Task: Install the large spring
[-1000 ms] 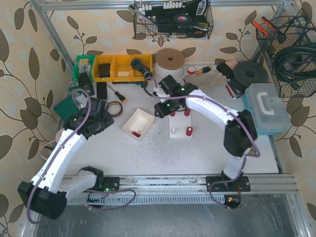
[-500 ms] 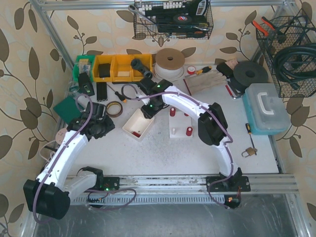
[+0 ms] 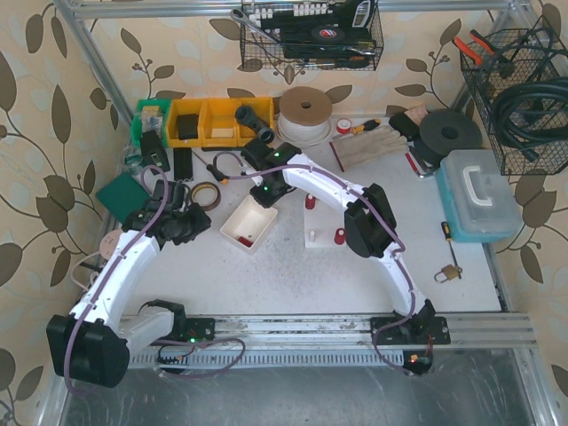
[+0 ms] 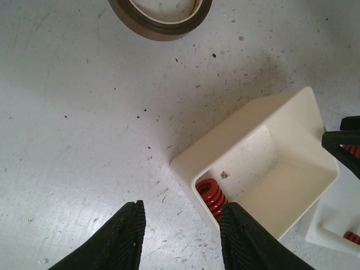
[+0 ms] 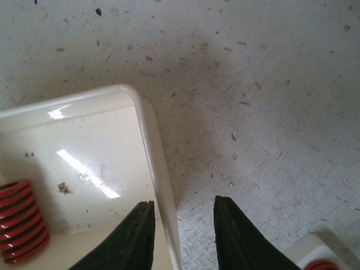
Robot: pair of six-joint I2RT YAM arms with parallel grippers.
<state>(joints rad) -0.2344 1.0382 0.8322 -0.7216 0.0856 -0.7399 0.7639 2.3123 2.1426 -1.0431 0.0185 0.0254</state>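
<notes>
A white tray (image 3: 251, 216) holds one large red spring (image 3: 244, 240), lying in its corner. In the left wrist view the spring (image 4: 211, 197) lies just inside the tray wall (image 4: 242, 121). My left gripper (image 4: 180, 239) is open, well above the table, to the left of the tray. My right gripper (image 5: 183, 236) is open and straddles the tray's wall (image 5: 152, 140), one finger inside and one outside; the spring (image 5: 22, 219) lies at the far left. A white fixture block (image 3: 324, 222) with red springs stands right of the tray.
A tape roll (image 3: 206, 195) lies left of the tray, also in the left wrist view (image 4: 160, 17). Yellow bins (image 3: 213, 120) and a large tape spool (image 3: 306, 108) are at the back. A pale blue case (image 3: 479, 195), a screwdriver (image 3: 448, 232) and a padlock (image 3: 446, 272) are on the right.
My right gripper has swung left from the fixture block to the tray's far edge. My left gripper has moved closer to the tray's left side.
</notes>
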